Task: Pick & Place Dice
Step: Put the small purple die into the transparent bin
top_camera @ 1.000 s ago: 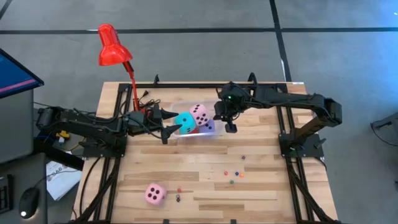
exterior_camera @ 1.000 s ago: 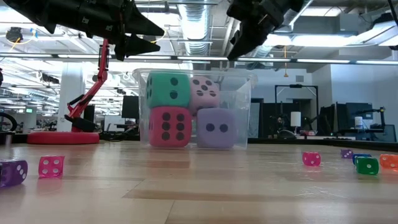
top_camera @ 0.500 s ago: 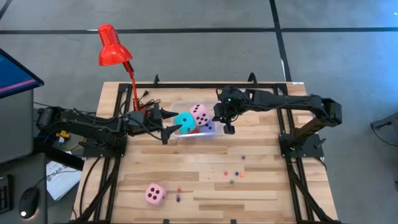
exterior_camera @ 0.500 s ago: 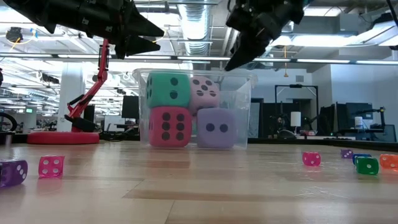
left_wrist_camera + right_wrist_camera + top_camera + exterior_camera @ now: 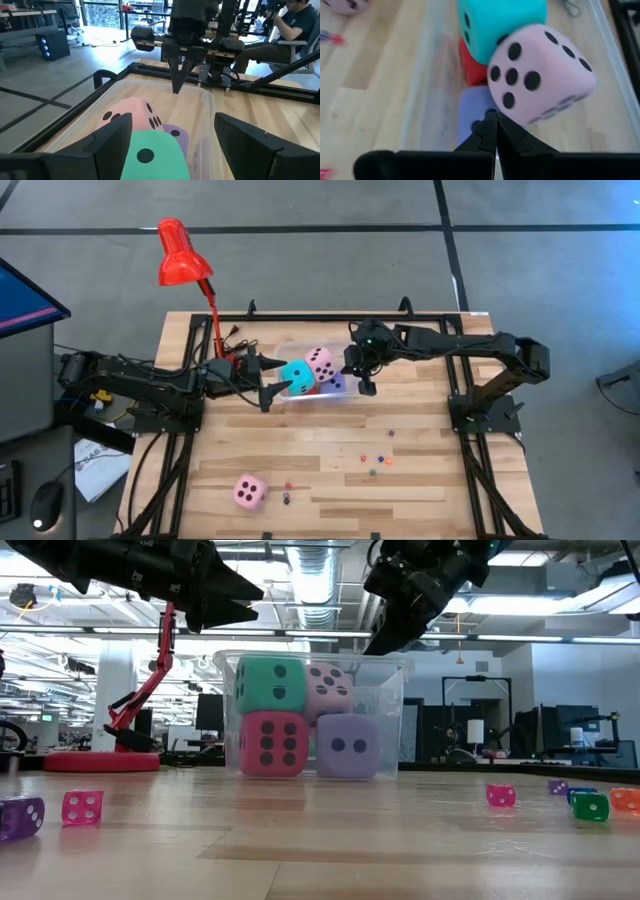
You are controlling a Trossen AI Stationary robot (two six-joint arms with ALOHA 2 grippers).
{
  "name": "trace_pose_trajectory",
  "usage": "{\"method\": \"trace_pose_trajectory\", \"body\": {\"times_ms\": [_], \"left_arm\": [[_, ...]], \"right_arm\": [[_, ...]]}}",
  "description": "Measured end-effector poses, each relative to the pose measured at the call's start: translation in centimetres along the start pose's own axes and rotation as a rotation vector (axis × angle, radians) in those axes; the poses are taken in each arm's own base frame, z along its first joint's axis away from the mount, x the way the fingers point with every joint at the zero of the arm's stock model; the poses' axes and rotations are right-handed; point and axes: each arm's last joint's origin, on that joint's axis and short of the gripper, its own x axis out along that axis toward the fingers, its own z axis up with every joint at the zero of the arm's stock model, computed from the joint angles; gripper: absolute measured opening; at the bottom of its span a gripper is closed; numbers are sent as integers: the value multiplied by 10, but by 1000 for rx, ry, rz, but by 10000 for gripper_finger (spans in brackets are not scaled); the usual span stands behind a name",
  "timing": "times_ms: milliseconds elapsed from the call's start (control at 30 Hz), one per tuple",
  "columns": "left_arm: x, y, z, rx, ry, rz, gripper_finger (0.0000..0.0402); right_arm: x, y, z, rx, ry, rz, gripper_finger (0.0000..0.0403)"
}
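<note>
A clear plastic bin (image 5: 349, 392) at mid-table holds several big dice. The cyan die (image 5: 270, 683) sits on the red die (image 5: 270, 743). A pink die (image 5: 328, 688) rests on the lavender die (image 5: 348, 745). Another pink die (image 5: 249, 491) lies on the table near the front edge. My right gripper (image 5: 368, 387) is shut, slanting down just above the bin's right rim (image 5: 400, 660), its tip (image 5: 490, 120) over the lavender die (image 5: 472, 112). My left gripper (image 5: 268, 377) hovers open above the bin's left end, with the dice showing between its fingers (image 5: 110, 140).
A red desk lamp (image 5: 183, 265) stands at the table's far left. Several small coloured dice (image 5: 375, 465) lie scattered on the wood right of centre, and more (image 5: 82, 806) lie near the front. A person sits beyond the table (image 5: 295, 20).
My right gripper has sunk a little toward the bin's right rim, staying shut. The dice and the bin have not moved.
</note>
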Motion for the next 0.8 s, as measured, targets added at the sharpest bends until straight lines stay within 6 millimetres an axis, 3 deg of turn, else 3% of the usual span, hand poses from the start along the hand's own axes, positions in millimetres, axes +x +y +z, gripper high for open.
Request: {"method": "trace_pose_trajectory", "body": {"times_ms": [233,433,567,800], "left_arm": [[0,0,0,-5,2,0,274],[0,0,-3,3,28,2,274],[0,0,-3,3,28,2,274],[0,0,-2,-1,17,1,274]], "right_arm": [[-32,7,-5,-15,94,-163,0],[-89,12,-30,44,46,-292,0],[-117,21,-58,127,-129,-371,0],[-117,39,-117,192,-536,-477,0]]}}
